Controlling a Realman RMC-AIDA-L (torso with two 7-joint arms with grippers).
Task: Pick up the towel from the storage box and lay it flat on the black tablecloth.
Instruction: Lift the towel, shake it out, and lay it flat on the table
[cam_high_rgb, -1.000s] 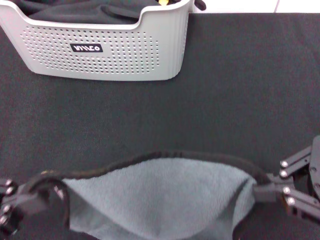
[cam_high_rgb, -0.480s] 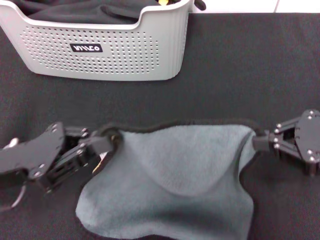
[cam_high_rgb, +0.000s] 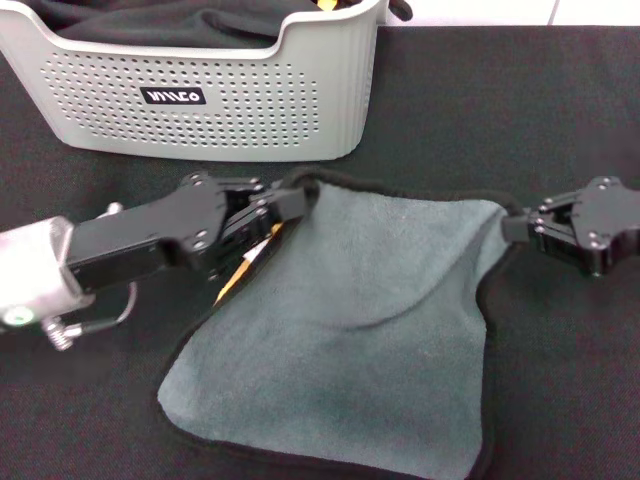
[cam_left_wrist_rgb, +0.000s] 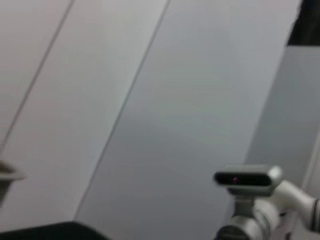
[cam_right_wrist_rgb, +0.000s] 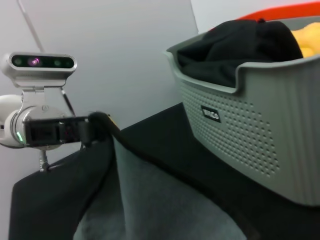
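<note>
On the black tablecloth (cam_high_rgb: 500, 120), before the storage box (cam_high_rgb: 200, 100), I see left gripper (cam_high_rgb: 290, 203) and right gripper (cam_high_rgb: 512, 229) each clamped on a towel (cam_high_rgb: 360, 330) corner.

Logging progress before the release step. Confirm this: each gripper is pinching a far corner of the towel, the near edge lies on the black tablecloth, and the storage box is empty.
One thing is wrong: the storage box is not empty. The head view shows a dark fabric bundle inside it. The rest holds: the left gripper and right gripper each pinch a far corner of the towel, whose near edge lies on the black tablecloth.
</note>
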